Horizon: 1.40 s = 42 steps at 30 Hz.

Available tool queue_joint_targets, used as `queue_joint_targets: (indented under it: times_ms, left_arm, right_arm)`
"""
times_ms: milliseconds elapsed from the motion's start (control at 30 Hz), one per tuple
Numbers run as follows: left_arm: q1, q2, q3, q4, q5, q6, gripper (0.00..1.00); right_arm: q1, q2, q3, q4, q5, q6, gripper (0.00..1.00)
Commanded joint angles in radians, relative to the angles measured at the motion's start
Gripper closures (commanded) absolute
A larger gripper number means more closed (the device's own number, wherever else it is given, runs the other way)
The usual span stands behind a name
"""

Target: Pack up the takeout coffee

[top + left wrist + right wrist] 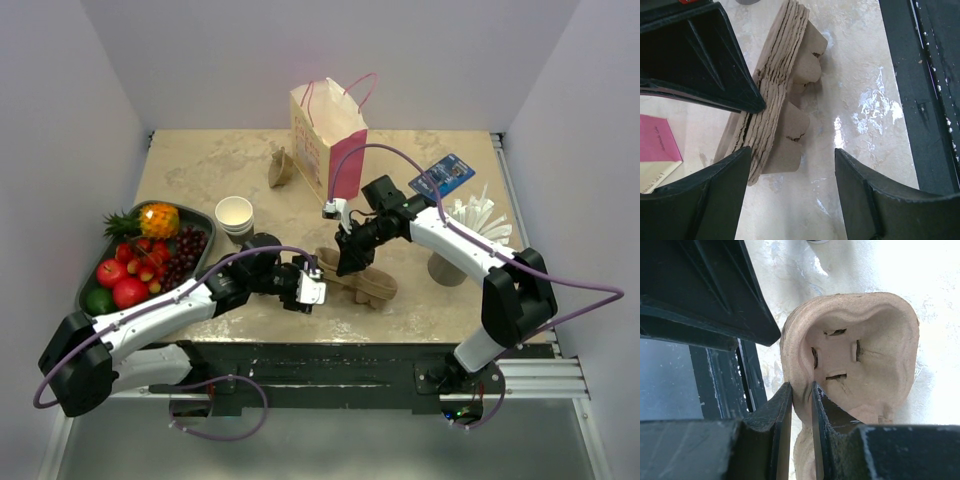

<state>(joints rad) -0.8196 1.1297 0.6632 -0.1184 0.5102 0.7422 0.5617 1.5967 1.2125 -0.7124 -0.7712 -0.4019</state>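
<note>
1. dark tray (203, 218), left edge of the bench (200, 165): holds a pineapple (155, 218), red apples (120, 280), dark grapes (180, 255) and a green fruit (98, 300).
2. stacked white cups (235, 215), lidless, just right of the tray's far end.
3. brown cardboard piece (280, 168), toward the far edge, just left of the bag.
4. left claw (792, 154), near the bench's near edge: jaws spread wide and holding nothing. the near-left end of the carrier stack lies just ahead, by its left finger (700, 195).
5. paper bag (320, 135), upright at the middle of the far edge, cream front, pink side, pink handles.
6. right claw (801, 390): fingers pressed nearly together, pinching the rim of the top carrier.
7. cup carriers (365, 282), a brown moulded stack held up, tilted, over the bench's near middle.
8. blue card (442, 178), toward the far right corner.
9. greyish cylinder (447, 268), near the right edge, partly under the right arm. whether it is the takeout coffee cannot be told, and no lidded cup shows plainly elsewhere.
10. white sticks (482, 215), bunched at the right edge.
</note>
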Motion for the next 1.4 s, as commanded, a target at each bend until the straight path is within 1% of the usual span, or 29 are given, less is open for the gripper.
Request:
queue_joint_targets:
  times_ms: [0,167,400,433,600,733,1000,1367]
  left_arm:
    - [-0.006,-0.027,-0.002,0.072,0.044,-0.006,0.28]
    - [-0.006,-0.007,-0.005,0.085,0.042,-0.012,0.28]
    - [-0.006,0.030,-0.013,0.103,0.005,-0.015,0.27]
    - [-0.006,0.033,-0.014,0.137,0.001,-0.018,0.27]
    - [-0.006,0.051,-0.040,0.169,-0.035,-0.021,0.26]
    - [-0.007,0.065,-0.057,0.157,-0.027,-0.004,0.27]
    - [-0.006,0.093,-0.119,0.192,0.007,-0.050,0.28]
    - [-0.006,0.108,-0.142,0.226,0.010,-0.069,0.29]
  right_arm:
    - [0.000,-0.006,0.028,0.030,-0.033,0.020,1.00]
    - [0.001,-0.004,0.033,0.031,-0.037,0.023,1.00]
    - [0.001,-0.006,0.038,0.025,-0.062,0.025,1.00]
    - [0.000,-0.006,0.038,0.025,-0.066,0.025,1.00]
    - [0.000,-0.006,0.041,0.024,-0.071,0.023,1.00]
    - [-0.008,-0.001,0.064,0.028,-0.073,0.029,1.00]
    - [-0.036,0.034,0.147,0.034,-0.080,0.043,1.00]
    - [-0.052,0.023,0.168,0.091,-0.086,0.116,1.00]
